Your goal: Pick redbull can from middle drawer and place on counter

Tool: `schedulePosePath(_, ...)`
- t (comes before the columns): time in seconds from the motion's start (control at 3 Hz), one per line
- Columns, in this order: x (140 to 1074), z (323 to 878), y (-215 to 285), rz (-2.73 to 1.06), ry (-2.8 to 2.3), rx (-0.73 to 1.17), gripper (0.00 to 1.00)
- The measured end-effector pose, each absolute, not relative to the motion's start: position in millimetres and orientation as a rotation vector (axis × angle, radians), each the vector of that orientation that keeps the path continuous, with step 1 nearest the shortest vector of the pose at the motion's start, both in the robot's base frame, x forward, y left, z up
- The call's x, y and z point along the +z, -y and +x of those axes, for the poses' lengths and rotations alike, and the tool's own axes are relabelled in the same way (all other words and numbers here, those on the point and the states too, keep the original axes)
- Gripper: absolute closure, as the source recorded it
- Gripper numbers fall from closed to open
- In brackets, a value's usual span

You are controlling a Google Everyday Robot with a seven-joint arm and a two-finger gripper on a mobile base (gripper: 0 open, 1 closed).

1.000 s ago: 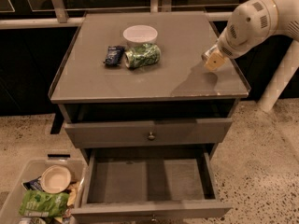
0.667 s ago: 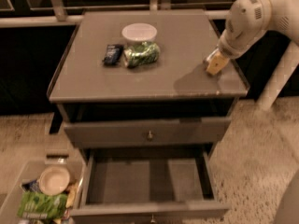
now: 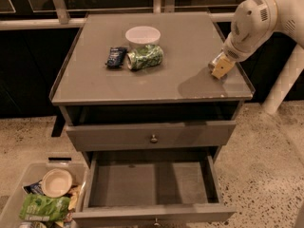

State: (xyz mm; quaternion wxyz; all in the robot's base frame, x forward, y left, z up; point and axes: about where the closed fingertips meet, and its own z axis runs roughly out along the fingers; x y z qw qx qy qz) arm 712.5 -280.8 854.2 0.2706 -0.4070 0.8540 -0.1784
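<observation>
Still, as before, tool (image 3: 221, 67) at right edge of counter (image 3: 180, 46), grip state unclear.

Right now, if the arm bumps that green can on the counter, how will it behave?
The green can lies on its side, so it would probably roll. The white bowl close behind may stop it going back. The gripper hangs at the counter's right edge, away from it.

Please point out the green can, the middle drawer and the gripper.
green can (image 3: 145, 57), camera view, its side.
middle drawer (image 3: 152, 186), camera view, its bare floor.
gripper (image 3: 221, 69), camera view, its tip, by right edge of the counter (image 3: 156, 87).
</observation>
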Motion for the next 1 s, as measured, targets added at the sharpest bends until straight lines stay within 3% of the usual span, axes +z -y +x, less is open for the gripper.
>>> schedulePosePath(1.0, 854.2, 712.5, 280.8, -1.097, -2.301, -0.481, 0.12)
